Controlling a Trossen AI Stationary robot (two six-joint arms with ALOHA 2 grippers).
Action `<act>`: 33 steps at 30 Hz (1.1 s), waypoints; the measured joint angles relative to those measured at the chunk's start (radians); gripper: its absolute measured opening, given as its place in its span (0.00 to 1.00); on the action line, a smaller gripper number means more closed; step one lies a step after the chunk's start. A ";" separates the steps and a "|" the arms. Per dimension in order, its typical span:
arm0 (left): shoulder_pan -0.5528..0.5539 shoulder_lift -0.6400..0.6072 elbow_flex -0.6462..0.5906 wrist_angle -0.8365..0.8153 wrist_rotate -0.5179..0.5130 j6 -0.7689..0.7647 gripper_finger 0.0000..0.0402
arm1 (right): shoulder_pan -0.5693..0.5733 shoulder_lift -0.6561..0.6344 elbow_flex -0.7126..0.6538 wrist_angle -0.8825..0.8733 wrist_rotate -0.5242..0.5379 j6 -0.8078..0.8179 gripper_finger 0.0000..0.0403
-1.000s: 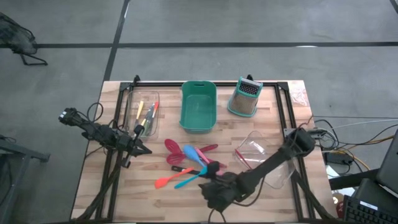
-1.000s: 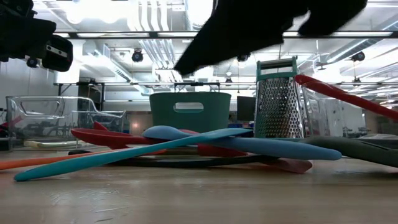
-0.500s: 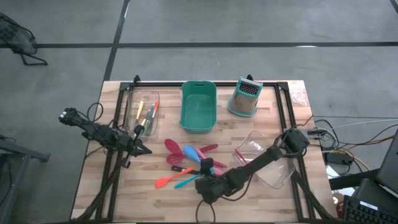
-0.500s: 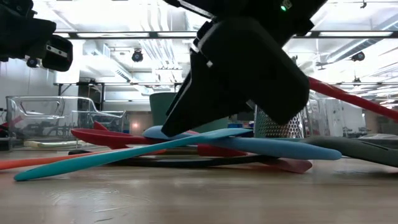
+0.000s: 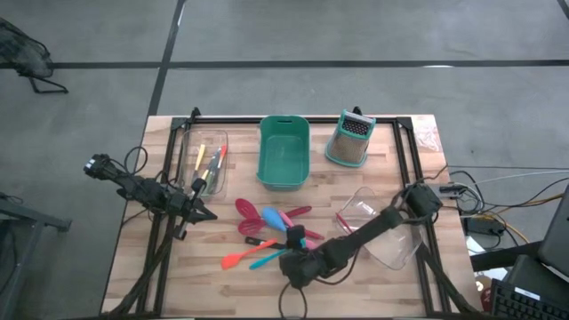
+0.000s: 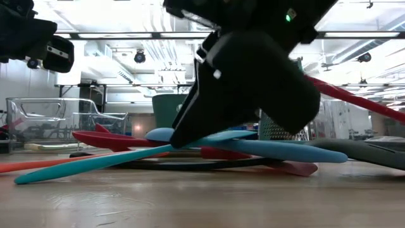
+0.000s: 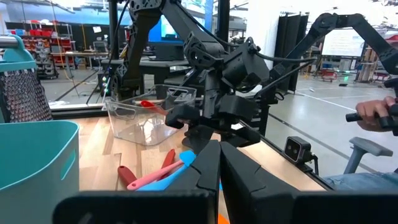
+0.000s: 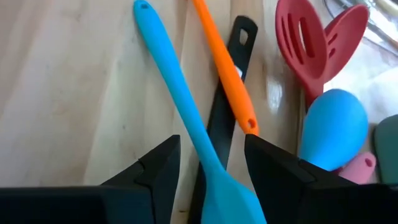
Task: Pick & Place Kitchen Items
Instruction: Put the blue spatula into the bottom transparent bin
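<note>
R gripper (image 8: 208, 163) sits low over the near edge of the utensil pile, jaws apart at a moderate width w/ nothing clamped. The light-blue spatula (image 8: 180, 118) runs straight through the gap between the fingers: blade end under the wrist, hanging-hole end pointing away from the jaws. So its long axis is roughly in line w/ the gripper's reach, and the fingers straddle it across the handle, which looks like the right setup for a close. Right beside it lie the black handle (image 8: 225, 99) and orange handle (image 8: 225, 65), both near enough to the far finger that I'd guess they could get pinched too.

Beyond those: red slotted spatula (image 8: 303, 45), blue spoon (image 8: 334, 127), pink bit at frame edge. In the high view the pile (image 5: 267, 233) is mid-table; teal bin (image 5: 284, 153) further back. R arm is clearly nearer; L gripper (image 5: 197, 212) waits at the left side, fingers together per its wrist view.

Hidden: low view partly blocked by the R gripper body, finger contact w/ table can't be made out
</note>
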 joint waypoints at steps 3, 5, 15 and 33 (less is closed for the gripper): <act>0.000 0.000 0.000 0.000 0.000 0.000 0.03 | -0.002 0.014 -0.001 0.001 0.001 -0.001 0.46; 0.000 0.000 0.000 0.000 0.000 0.000 0.03 | -0.003 0.026 -0.001 0.001 0.001 -0.001 0.47; 0.000 0.000 0.000 0.000 0.000 0.000 0.03 | -0.007 0.049 0.004 0.003 0.015 0.002 0.39; 0.000 0.000 0.000 0.000 0.000 0.000 0.03 | -0.006 0.038 0.004 0.000 0.012 -0.012 0.06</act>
